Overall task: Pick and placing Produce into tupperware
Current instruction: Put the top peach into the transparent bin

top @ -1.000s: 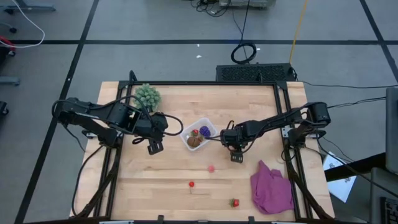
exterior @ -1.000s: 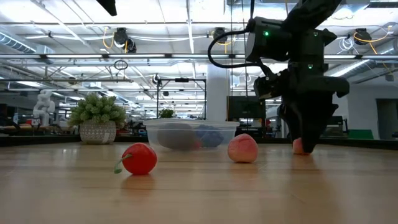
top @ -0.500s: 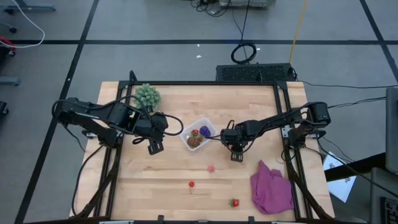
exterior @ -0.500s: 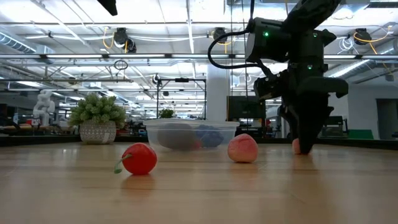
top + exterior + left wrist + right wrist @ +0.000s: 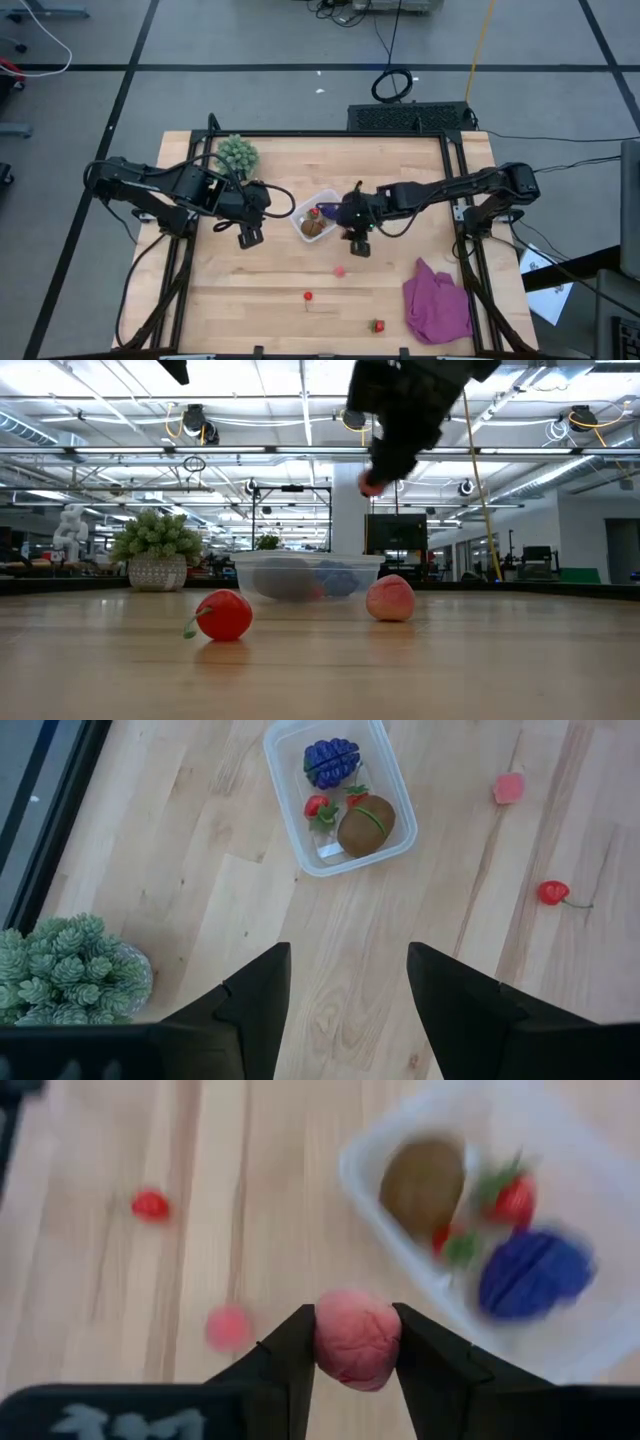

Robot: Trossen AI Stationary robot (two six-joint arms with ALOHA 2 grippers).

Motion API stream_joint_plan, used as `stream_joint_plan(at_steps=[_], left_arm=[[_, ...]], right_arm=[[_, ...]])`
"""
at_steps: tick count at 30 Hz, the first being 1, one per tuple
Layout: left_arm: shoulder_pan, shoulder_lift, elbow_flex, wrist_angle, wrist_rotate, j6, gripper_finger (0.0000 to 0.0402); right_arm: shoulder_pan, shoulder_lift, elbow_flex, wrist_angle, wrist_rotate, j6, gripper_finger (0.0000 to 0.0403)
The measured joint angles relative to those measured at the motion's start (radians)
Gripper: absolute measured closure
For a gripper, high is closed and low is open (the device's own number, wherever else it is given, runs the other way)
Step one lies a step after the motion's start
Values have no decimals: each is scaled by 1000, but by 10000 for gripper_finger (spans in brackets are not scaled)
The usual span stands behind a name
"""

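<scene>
While the right tool [image 5: 355,1348] grips pink fruit [image 5: 356,1338], tupperware [image 5: 304,229] lies diagonally.

Right gripper [image 5: 357,243] hangs just beside the tupperware [image 5: 303,227], potted plant [image 5: 237,153] well behind.

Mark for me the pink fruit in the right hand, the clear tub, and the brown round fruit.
Pink round toy fruit [image 5: 356,1338]: right wrist view, its middle.
Clear plastic rectangular tub [image 5: 285,795]: left wrist view, its wall.
Brown round toy fruit [image 5: 366,823]: left wrist view, its middle.
</scene>
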Motion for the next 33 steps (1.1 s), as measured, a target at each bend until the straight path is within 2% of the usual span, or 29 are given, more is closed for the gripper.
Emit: stream_joint_plan(at_steps=[6, 12, 20, 24, 33], left_arm=[[0, 0, 0, 0, 0, 33, 195], [0, 0, 0, 1, 0, 53, 195], [0, 0, 0, -2, -1, 55, 195], [0, 0, 0, 1, -3, 68, 195], [1, 0, 0, 5, -9, 70, 195]], right_arm=[[-61, 9, 11, 108, 5, -42, 289], [-121, 103, 12, 227, -35, -70, 289], [-157, 212, 11, 225, -53, -83, 289], [-155, 238, 11, 219, -101, -105, 285], [-156, 243, 11, 231, -106, -121, 244]])
